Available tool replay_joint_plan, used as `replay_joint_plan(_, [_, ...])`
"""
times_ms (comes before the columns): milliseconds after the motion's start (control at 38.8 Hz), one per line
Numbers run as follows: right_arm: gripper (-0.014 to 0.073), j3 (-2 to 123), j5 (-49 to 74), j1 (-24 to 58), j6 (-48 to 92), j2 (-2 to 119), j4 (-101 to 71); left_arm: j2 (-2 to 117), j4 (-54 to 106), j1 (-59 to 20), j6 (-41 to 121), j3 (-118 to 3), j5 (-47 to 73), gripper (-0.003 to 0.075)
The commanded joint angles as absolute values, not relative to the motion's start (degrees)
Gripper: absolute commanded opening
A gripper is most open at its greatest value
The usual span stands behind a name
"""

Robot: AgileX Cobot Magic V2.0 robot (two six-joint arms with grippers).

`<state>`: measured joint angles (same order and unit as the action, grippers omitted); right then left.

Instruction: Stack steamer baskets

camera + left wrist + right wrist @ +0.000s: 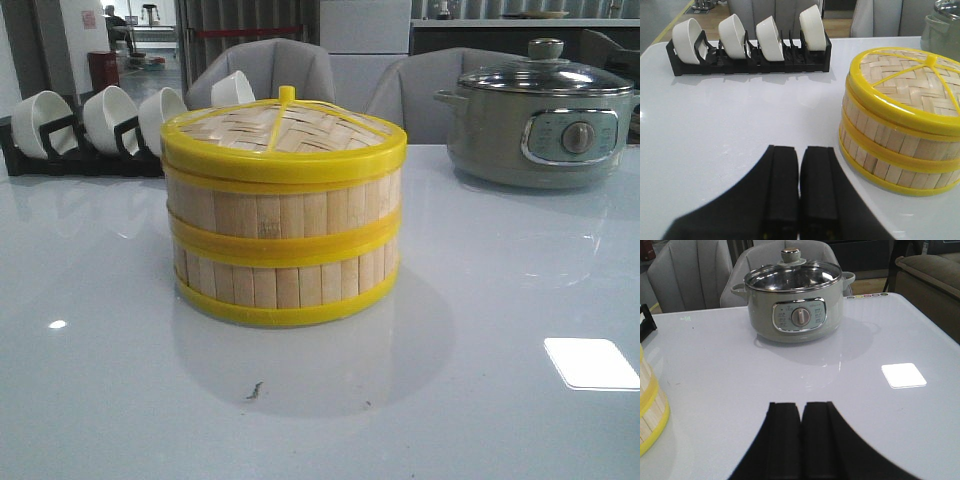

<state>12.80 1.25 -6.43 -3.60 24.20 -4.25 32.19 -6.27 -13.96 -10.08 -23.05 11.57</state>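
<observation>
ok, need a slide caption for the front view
Two steamer baskets stacked and capped with the woven lid at table centre; electric pot and bowl rack behind.

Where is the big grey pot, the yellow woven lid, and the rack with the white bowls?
Grey-green pot (pixel 798 315), right wrist view: on its round dial.
Woven lid (pixel 910 82), left wrist view: on the bamboo weave of its top.
Bowl rack (pixel 747 64), left wrist view: on the black frame between the bowls.

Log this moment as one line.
steamer baskets: stacked, lid on | left tool: shut, empty | right tool: shut, empty | both off stack
</observation>
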Motion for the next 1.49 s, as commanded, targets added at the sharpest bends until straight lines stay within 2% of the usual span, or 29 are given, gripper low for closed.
replay_joint_plan(0, [0.0052,14.5,-3.4,-6.8,-2.8,24.4,-3.6,32.2,-6.2,-13.8,-10.5,-24.6,6.4,0.0086])
replay_joint_plan(206, [0.0052,14.5,-3.4,-6.8,-2.8,24.4,-3.6,32.2,-13.2,-13.7,-10.5,-24.6,5.1,0.0086])
replay_joint_plan(412, [0.0052,14.5,-3.4,-6.8,-2.8,24.4,-3.6,31.5,-14.0,-13.7,-10.5,-24.5,4.7,0.0087])
replay_joint_plan(618, [0.0052,14.5,-3.4,-6.8,-2.8,24.4,-3.6,25.9,-12.6,-11.8,-10.5,-23.9,4.1,0.0087])
replay_joint_plan(902, [0.0052,14.5,-3.4,-6.8,-2.8,24.4,-3.6,12.5,-8.8,-4.6,-10.5,-13.8,0.0,0.0087])
replay_joint_plan(1160, [0.0052,14.5,-3.4,-6.8,-2.8,24.4,-3.6,6.1,-6.2,-1.8,-10.5,-1.5,-12.8,0.0087])
replay_joint_plan(1469, [0.0052,14.5,-3.4,-6.8,-2.8,24.4,-3.6,0.6,-6.2,-0.6,-10.3,0.4,-5.3,0.0087])
